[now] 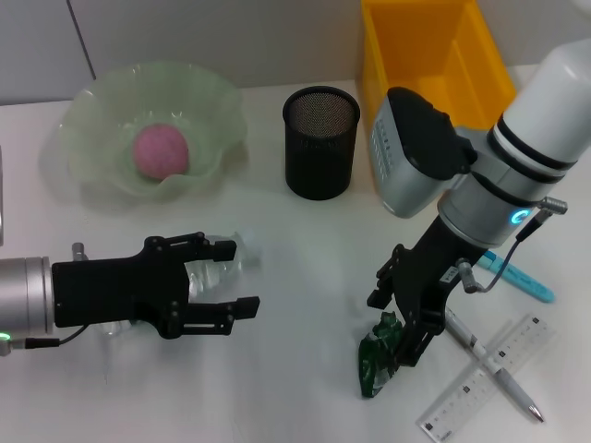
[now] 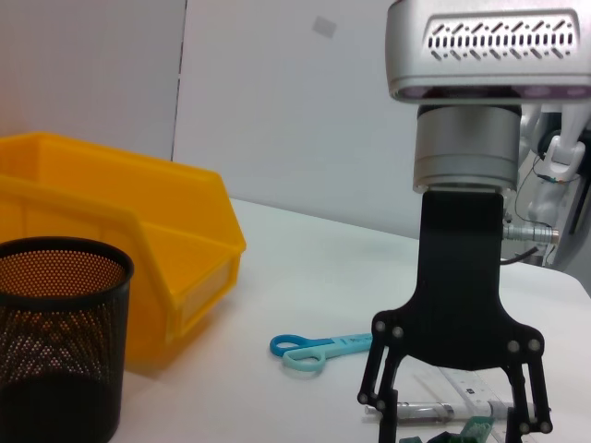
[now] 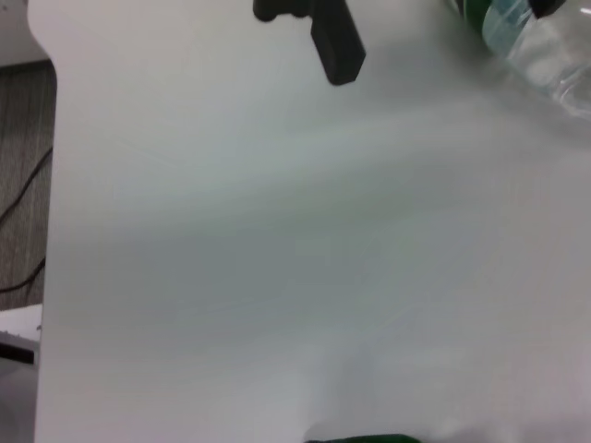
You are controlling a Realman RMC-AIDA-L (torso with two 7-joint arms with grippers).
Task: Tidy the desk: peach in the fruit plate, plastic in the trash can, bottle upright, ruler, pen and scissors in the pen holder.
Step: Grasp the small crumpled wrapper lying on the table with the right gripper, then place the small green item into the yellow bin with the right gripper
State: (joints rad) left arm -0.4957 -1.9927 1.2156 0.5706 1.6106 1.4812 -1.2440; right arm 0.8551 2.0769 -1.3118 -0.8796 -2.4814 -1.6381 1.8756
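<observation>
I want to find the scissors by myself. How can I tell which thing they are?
Find the big yellow bin at the back of the table, then come toward the front, past the right gripper. The scissors lie flat there, near a white pen and clear ruler. Only they are light blue with loop handles.

Not much off-task stuff here tbh. Pale grey wall [image 1: 185,37] behind far edge of white desk [image 1: 305,268], vertical panel seam [image 1: 81,37] toward far left corner. Left wrist view: same wall [image 2: 277,111], small grey square patch [image 2: 325,26] stuck high on it. Right wrist view: past desk edge, brownish striped floor [image 3: 23,111], dark cable [image 3: 23,198] trailing across it. Sliver of grey thing [image 1: 2,208] at desk's left edge, can't tell what.
</observation>
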